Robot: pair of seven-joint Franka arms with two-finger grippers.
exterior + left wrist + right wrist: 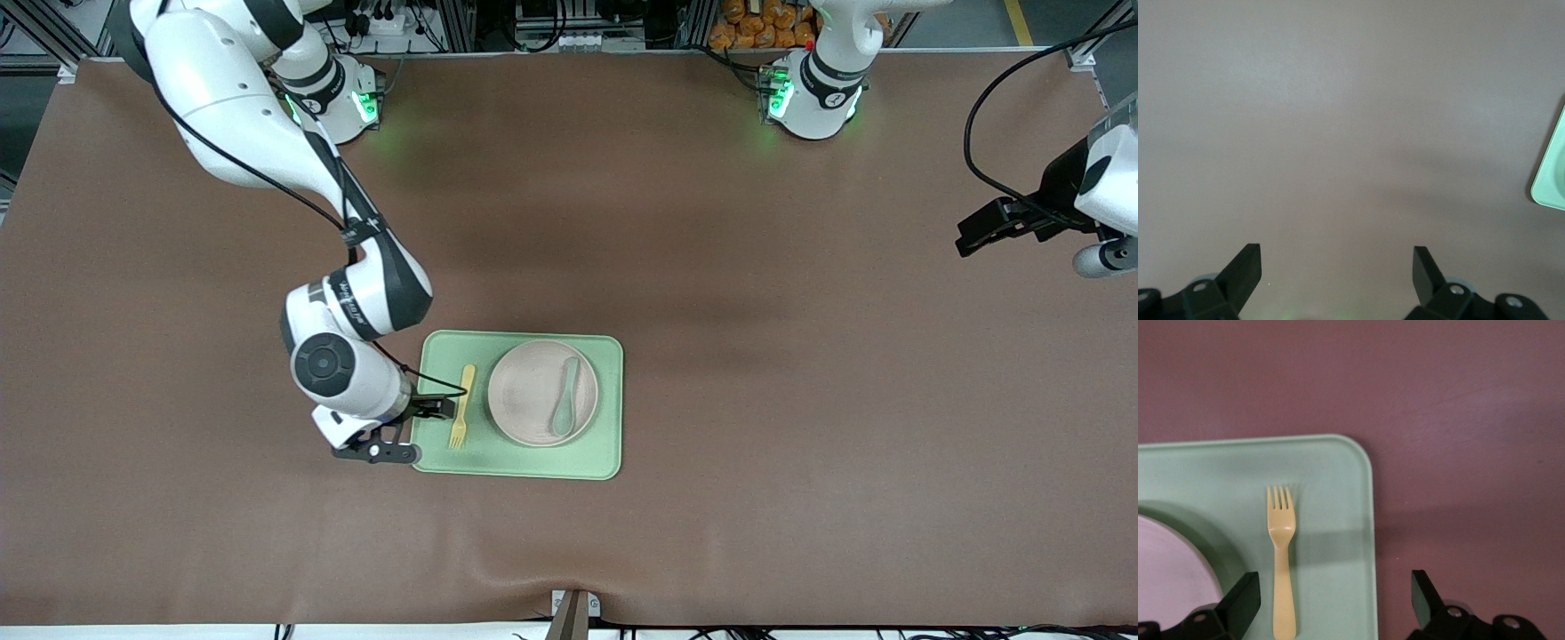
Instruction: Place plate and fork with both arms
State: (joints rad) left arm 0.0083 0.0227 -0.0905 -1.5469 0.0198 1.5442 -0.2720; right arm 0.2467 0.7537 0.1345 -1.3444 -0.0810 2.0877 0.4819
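- Our right hand (436, 418) hangs over the tray's (520, 469) edge toward the right arm's end, fingers spread wide and holding nothing.
- The fork (461, 405) lies flat on the tray just beside the plate (526, 391), apart from our fingers, so we judge it placed.
- A spoon (565, 398) rests on the plate.
- Our left hand (1337, 267) waits open and empty over bare surface (800, 400), well apart from the tray.

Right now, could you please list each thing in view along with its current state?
plate: flat on the tray, spoon in it.
fork: flat on the tray beside the plate, released.
spoon: lying in the plate.
tray: on the table.
right end effector: open, over the tray's edge.
left end effector: open, empty, waiting over bare table.
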